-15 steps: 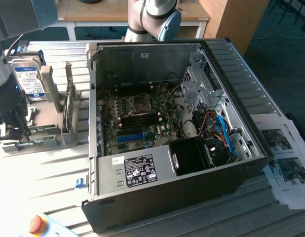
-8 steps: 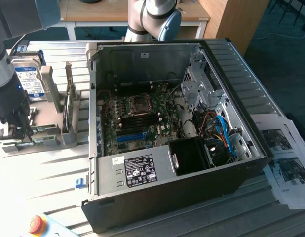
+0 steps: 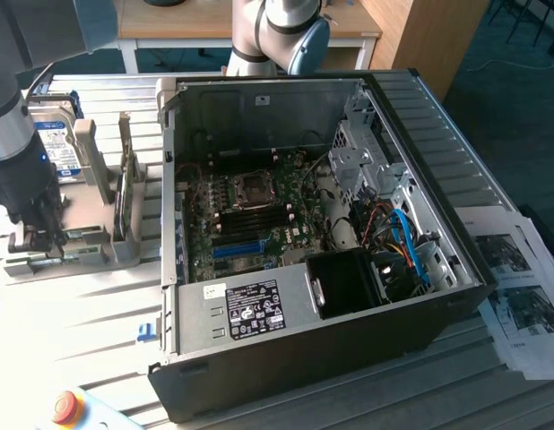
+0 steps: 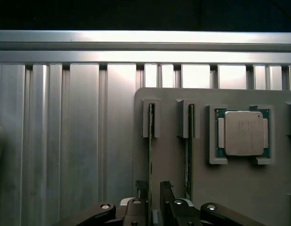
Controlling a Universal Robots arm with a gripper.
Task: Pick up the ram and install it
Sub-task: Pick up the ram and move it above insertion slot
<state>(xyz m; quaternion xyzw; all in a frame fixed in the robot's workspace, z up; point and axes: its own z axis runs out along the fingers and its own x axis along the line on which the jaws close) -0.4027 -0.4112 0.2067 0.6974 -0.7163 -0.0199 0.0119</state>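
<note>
Now | ram sticks (image 4: 150,155) (image 4: 187,160): 2 | processor (image 4: 243,133): 1 | gripper (image 4: 153,186): spread, straddling one stick

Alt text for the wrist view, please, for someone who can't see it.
The open end effector straddles a ram stick that stands on edge in a slotted grey holder. A second ram stick stands in the neighbouring slot, with a silver processor chip in a square recess beside it; the holder rests on a ribbed aluminium table.
</note>
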